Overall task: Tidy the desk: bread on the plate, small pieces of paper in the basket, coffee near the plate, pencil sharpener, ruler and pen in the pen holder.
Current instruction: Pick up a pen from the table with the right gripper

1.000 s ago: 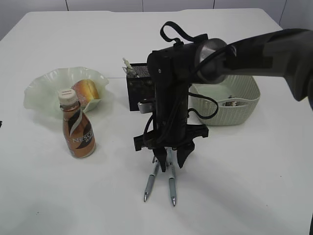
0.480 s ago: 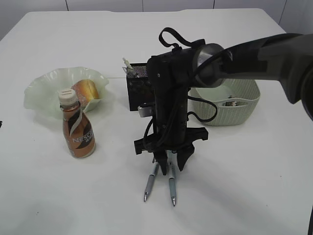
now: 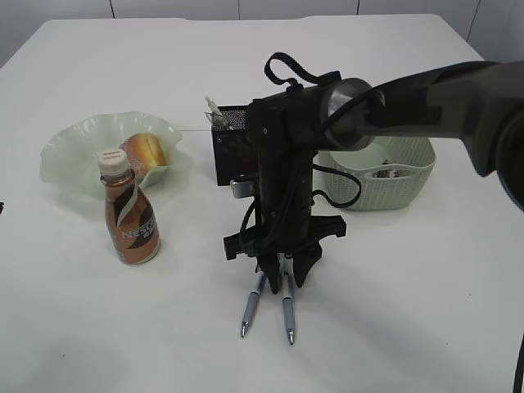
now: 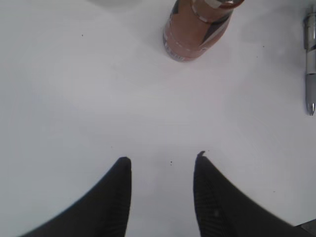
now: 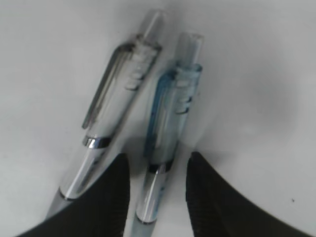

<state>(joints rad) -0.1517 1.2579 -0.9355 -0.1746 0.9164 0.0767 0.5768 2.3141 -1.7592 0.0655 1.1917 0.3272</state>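
Observation:
Two pens lie side by side on the white table. The blue-clip pen (image 5: 170,123) (image 3: 287,315) lies between the fingers of my right gripper (image 5: 158,157) (image 3: 281,278), which is open and pointing down over it, with gaps on both sides. The grey-clip pen (image 5: 116,98) (image 3: 251,304) lies just outside the left finger. Bread (image 3: 146,151) sits on the pale green plate (image 3: 74,151), and the coffee bottle (image 3: 129,214) (image 4: 195,27) stands in front of it. My left gripper (image 4: 163,159) hangs open over bare table. The sharpener is not visible.
The black mesh pen holder (image 3: 228,147) stands behind my right arm with a pale item sticking out. The white woven basket (image 3: 409,176) at the right holds scraps of paper (image 3: 385,173). A pen tip (image 4: 309,59) shows at the right edge of the left wrist view.
My right arm has settled slightly lower over the pens. Both pens, the bottle and the left gripper have stayed put.

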